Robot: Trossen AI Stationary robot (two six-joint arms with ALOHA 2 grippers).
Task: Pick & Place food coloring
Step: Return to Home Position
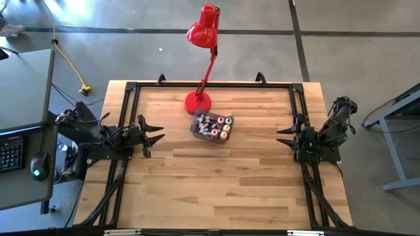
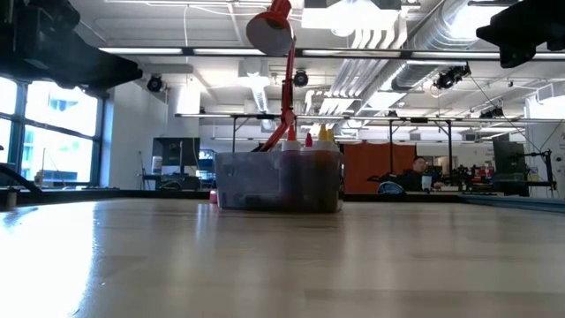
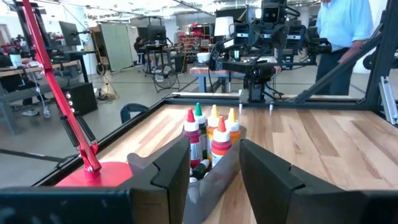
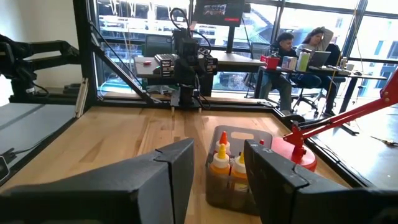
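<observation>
Looking down from the high view, I saw the left gripper [image 1: 162, 132] at the left edge of the table and the right gripper [image 1: 278, 136] at the right edge, both drawn close to their bases. Each one had its two fingers spread apart and held nothing; the two wrist views showed the same gap between the dark fingers.

The food coloring bottles [image 1: 213, 124] were all inside the grey tub [image 1: 193, 121], which stood just beside the base of the red desk lamp [image 1: 198, 101], toward the far side of the table. Most bottles stood upright with their caps pointing up (in the left wrist view at least one dark bottle seemed to lie flat at the bottom). I could find no bottle on the bare wood.

The tub lay between the two grippers, straight ahead of each one, and the left gripper was the nearer. In my judgement the placing was finished. If another pick were needed, I would send the left arm forward and come down from above, along the upright axis of the bottles.
</observation>
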